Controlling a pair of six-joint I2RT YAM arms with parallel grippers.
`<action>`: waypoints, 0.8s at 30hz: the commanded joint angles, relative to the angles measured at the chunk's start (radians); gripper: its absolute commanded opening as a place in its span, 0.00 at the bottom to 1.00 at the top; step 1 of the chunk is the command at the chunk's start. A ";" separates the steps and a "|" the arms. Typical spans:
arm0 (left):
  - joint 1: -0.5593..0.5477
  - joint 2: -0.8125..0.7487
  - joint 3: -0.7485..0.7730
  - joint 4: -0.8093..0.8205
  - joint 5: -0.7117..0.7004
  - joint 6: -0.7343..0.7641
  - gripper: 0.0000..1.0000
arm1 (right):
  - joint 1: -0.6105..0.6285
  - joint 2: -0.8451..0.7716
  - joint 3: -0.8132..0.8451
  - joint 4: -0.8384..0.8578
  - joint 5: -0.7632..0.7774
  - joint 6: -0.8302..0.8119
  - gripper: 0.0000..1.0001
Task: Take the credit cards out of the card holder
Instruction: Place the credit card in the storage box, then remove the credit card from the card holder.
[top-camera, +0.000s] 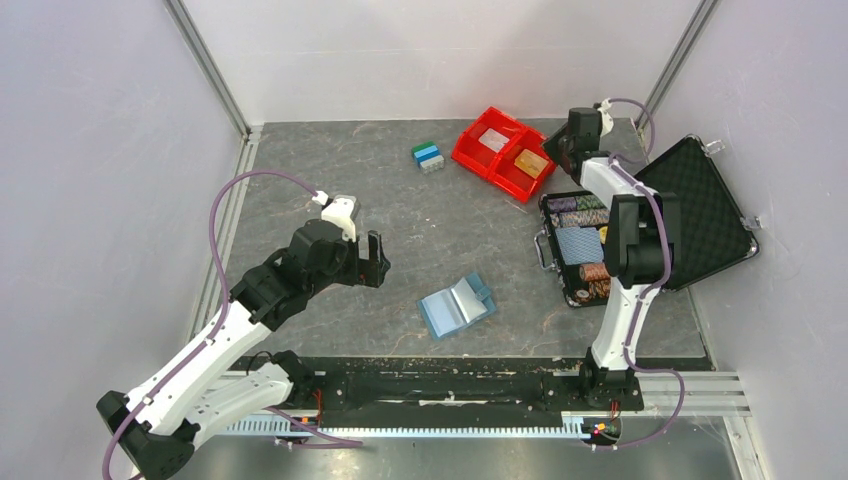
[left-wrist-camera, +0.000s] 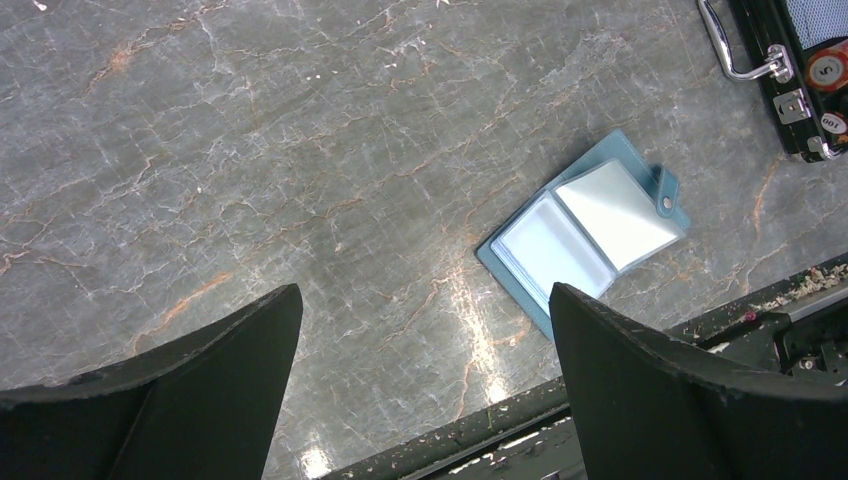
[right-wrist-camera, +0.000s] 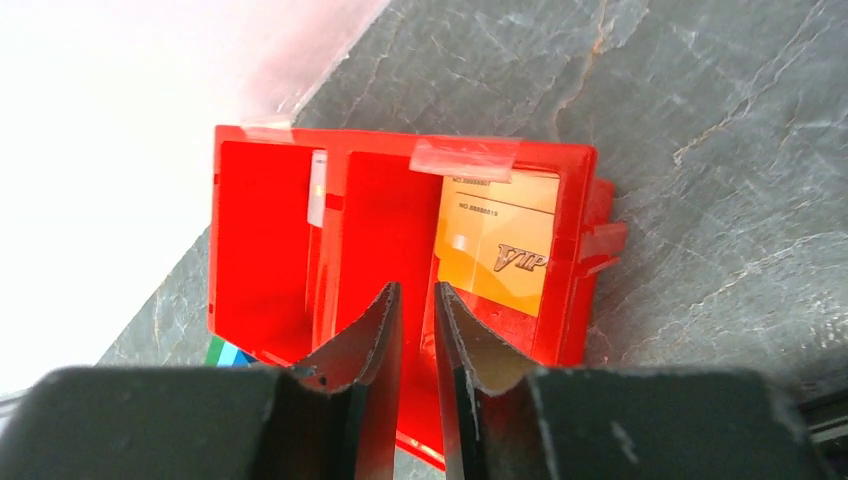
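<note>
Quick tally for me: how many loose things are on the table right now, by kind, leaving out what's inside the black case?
Credit cards, two orange and one whitish-grey, all in the bin: at least 3
Card holder, spread open: 1
Red bin: 1
Black case, open: 1
Blue-green block: 1
Total: at least 7

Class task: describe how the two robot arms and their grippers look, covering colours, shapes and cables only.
Both arms have white links with black joint housings. A purple cable loops along each. The left gripper has broad black curved fingers; the right gripper has the same.
</note>
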 joint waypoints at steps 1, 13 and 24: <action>0.004 -0.015 -0.003 0.019 -0.028 0.079 1.00 | -0.002 -0.102 0.041 -0.039 0.028 -0.068 0.21; 0.005 -0.004 -0.010 0.013 -0.015 0.054 1.00 | 0.087 -0.352 -0.184 -0.080 -0.044 -0.303 0.34; 0.004 0.013 -0.100 0.113 0.295 -0.151 0.97 | 0.324 -0.707 -0.634 -0.063 -0.166 -0.385 0.36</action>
